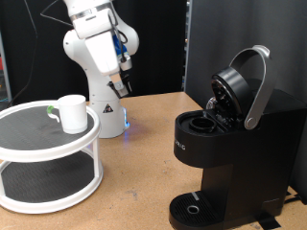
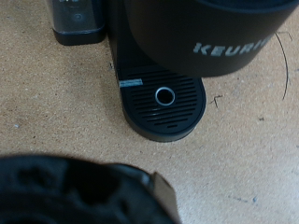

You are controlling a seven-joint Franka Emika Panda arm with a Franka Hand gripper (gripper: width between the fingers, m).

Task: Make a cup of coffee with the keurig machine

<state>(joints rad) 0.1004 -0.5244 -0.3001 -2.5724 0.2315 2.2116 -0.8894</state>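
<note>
The keurig machine [image 1: 230,144] stands at the exterior view's right, matte black, with its lid [image 1: 235,86] and grey handle raised and the pod chamber [image 1: 204,123] open. What lies in the chamber does not show. The cup [image 1: 72,112], a small white mug, stands on the top tier of a round white shelf [image 1: 29,144] at the exterior view's left. My gripper [image 1: 124,84] hangs in the air at the back, between the cup and the machine, apart from both. The wrist view shows the machine's logo front [image 2: 229,45] and round drip base [image 2: 164,103], with a blurred dark mass [image 2: 84,191] close to the camera.
The white arm base [image 1: 107,113] with a blue light stands behind the shelf on the wooden table [image 1: 134,182]. A small black box [image 2: 77,23] sits beside the machine in the wrist view. A dark backdrop closes the back.
</note>
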